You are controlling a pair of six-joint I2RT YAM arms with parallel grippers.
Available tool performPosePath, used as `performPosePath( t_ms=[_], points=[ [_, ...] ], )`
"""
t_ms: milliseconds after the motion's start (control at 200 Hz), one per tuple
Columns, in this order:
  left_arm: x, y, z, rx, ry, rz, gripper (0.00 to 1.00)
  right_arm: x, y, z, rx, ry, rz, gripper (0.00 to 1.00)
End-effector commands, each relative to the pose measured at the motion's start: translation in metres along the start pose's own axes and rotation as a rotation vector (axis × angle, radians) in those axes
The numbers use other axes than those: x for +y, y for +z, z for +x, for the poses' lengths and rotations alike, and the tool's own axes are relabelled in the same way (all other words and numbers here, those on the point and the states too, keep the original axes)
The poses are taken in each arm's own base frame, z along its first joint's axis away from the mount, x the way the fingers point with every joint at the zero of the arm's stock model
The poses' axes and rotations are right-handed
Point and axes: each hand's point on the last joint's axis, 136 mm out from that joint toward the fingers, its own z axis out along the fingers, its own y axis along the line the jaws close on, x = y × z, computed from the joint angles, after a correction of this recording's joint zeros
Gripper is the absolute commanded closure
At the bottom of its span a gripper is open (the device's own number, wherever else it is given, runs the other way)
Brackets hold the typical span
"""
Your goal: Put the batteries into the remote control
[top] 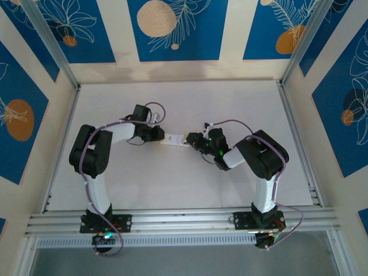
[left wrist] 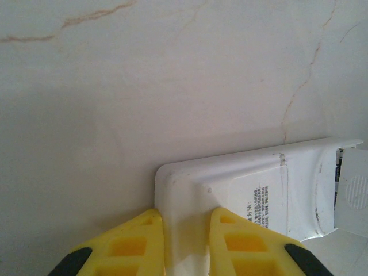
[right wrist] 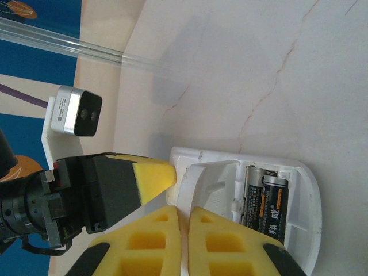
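ok so the left pincer (left wrist: 185, 221) is clenched right on one end of the remote control (left wrist: 247, 178). The remote is back side up and sticks out ahead of the fingertips over the pale veined surface (left wrist: 144, 86). The right pincer (right wrist: 184, 218) is squeezed almost fully together, tips up against the white cover (right wrist: 210, 175) flap by the open compartment, but I can't tell if it's actually pinching anything. Both batteries (right wrist: 265, 201) sit side by side in that compartment, just ahead and right of the right tips.

White marbled table (top: 172, 190) w/ blue floral wall panels (top: 172, 29) behind; alu rail (top: 184, 218) at near edge.
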Motion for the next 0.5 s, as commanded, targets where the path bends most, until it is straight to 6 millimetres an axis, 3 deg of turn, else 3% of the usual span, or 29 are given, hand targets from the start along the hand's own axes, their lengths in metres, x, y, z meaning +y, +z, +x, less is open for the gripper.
performPosePath(
  t_ms=[0, 280, 495],
  points=[
    [0.008, 0.027, 0.033, 0.094, -0.002, -0.003, 0.82, -0.054, -0.005, 0.025, 0.088, 0.036, 0.17, 0.89],
    [0.007, 0.027, 0.033, 0.095, -0.003, -0.001, 0.82, -0.068, -0.008, 0.031, 0.135, 0.014, 0.236, 0.87],
    [0.007, 0.027, 0.033, 0.096, -0.003, -0.001, 0.82, -0.064, -0.003, 0.033, 0.159, -0.011, 0.243, 0.87]
  ],
)
